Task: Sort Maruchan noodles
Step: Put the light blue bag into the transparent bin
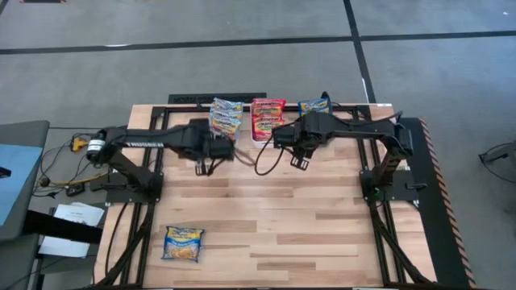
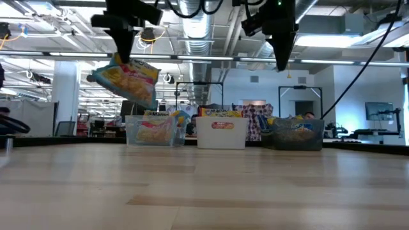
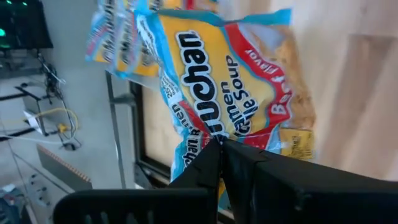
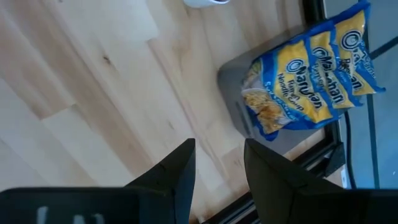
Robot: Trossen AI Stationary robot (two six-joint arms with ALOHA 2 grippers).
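While the wooden table (image 1: 266,209) is spanned by both arms, three bins of sorted noodles (image 2: 220,131) are seen at its far edge, a light-blue packet (image 2: 128,80) is pinched above them by the closed left gripper (image 3: 221,149), a lone packet (image 1: 183,243) lies near the front-left corner, and the right gripper (image 4: 217,165) is held open, empty.

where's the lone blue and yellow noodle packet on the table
In the high view the crinkly blue and yellow noodle packet lies alone on the wooden table's front left, far from the bins.
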